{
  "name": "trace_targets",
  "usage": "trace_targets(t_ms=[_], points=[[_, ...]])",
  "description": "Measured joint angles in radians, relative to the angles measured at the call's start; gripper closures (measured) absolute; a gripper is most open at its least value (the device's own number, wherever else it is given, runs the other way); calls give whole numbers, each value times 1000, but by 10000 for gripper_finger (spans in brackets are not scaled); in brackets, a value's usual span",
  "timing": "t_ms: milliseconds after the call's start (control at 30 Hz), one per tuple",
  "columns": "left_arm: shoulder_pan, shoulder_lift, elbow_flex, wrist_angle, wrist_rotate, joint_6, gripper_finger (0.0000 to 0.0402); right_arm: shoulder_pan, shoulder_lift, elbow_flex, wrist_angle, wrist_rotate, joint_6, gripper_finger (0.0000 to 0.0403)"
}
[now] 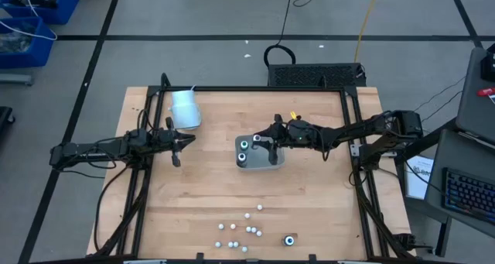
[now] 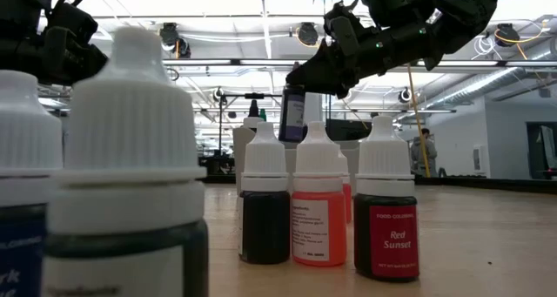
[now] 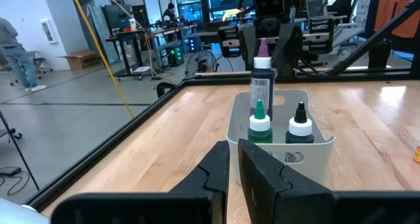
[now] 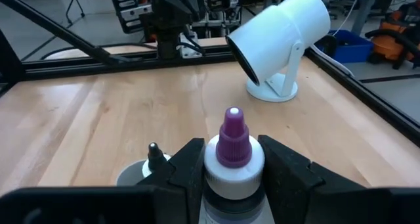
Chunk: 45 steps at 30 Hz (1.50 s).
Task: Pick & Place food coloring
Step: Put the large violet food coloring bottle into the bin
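Food coloring bottles (image 1: 240,231) scattered on wooden table (image 1: 209,183); workshop behind.

The right gripper (image 3: 262,43) holds a purple-tipped bottle (image 3: 262,79) above the tray (image 3: 237,122) with two bottles inside.

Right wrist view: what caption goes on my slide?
Right gripper holds a purple-tipped food coloring bottle above the tray.

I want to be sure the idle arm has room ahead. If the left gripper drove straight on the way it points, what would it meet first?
Most likely the right gripper or its bottle, over the white tray holding two bottles: the left gripper, jaws nearly shut, aims over the tray's near wall. The right gripper holds a purple-capped bottle above it. Depth is uncertain.
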<state>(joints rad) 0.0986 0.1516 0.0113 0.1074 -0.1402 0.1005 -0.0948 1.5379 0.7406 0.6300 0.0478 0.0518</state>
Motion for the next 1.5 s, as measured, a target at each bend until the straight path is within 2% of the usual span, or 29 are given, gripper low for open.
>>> trace_targets(t_ms=[433, 733, 967, 1167, 1500], points=[[0, 0, 0, 0, 0, 0, 360, 0, 28, -14, -23, 56, 30, 284], [0, 1, 0, -1, 0, 0, 360, -1, 116, -14, 100, 56, 36, 285], [0, 1, 0, -1, 0, 0, 360, -4, 167, -14, 102, 57, 49, 283], [0, 1, 0, -1, 0, 0, 360, -5, 218, -14, 170, 57, 56, 283], [0, 1, 0, -2, 0, 0, 360, -5, 246, -13, 163, 59, 52, 282]])
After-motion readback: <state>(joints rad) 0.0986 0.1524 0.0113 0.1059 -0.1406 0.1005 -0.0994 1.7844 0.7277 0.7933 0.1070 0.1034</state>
